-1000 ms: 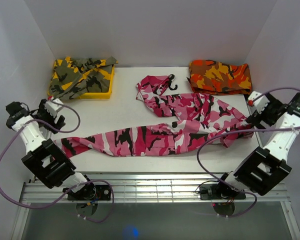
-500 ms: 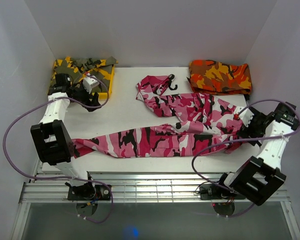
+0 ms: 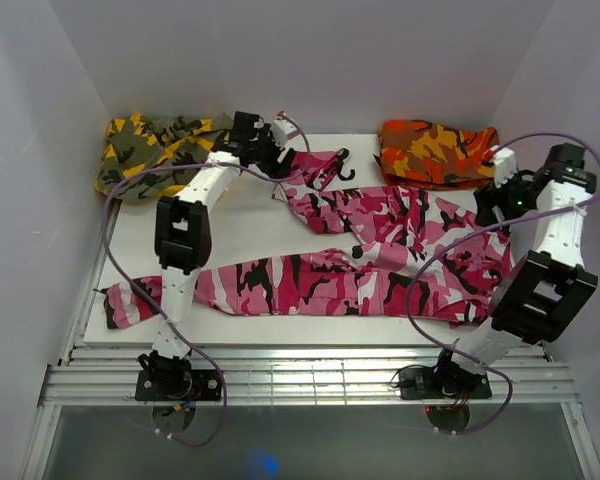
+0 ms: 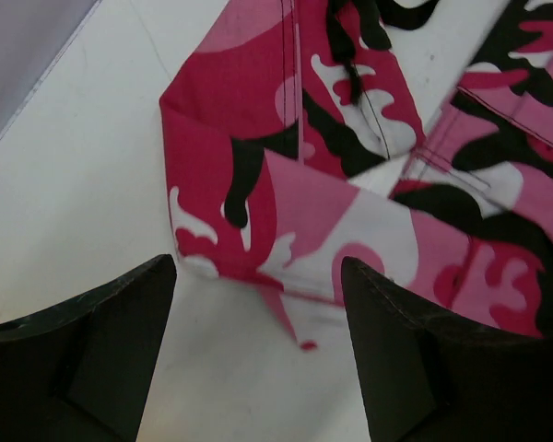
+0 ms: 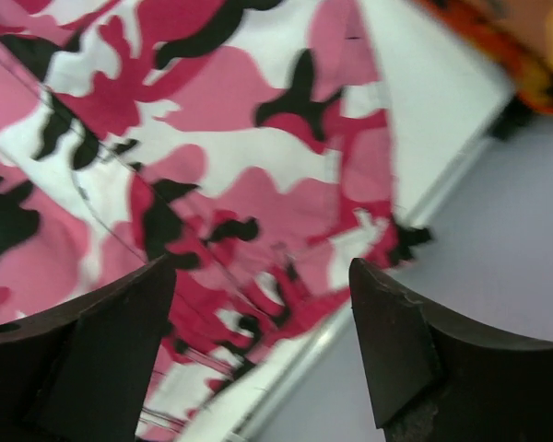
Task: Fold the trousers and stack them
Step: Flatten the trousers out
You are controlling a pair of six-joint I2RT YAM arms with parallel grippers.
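Pink trousers (image 3: 380,215), partly hidden by left arm (image 3: 180,235)

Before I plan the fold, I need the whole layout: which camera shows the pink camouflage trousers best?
Top external: the trousers lie spread across the table, nearly all in sight. The left wrist view shows only one folded-over end; the right wrist view only a blurred patch by the table edge.

Centre left: bare table (image 3: 245,225) between the two legs of the trousers (image 3: 380,240), open to pass.
Upper left: yellow-olive garment (image 3: 145,150) blocks the corner.
Upper right: orange-red garment (image 3: 435,150) blocks the corner.
Left side: left arm (image 3: 185,235) reaches across the table.
Lower edge: narrow bare strip.
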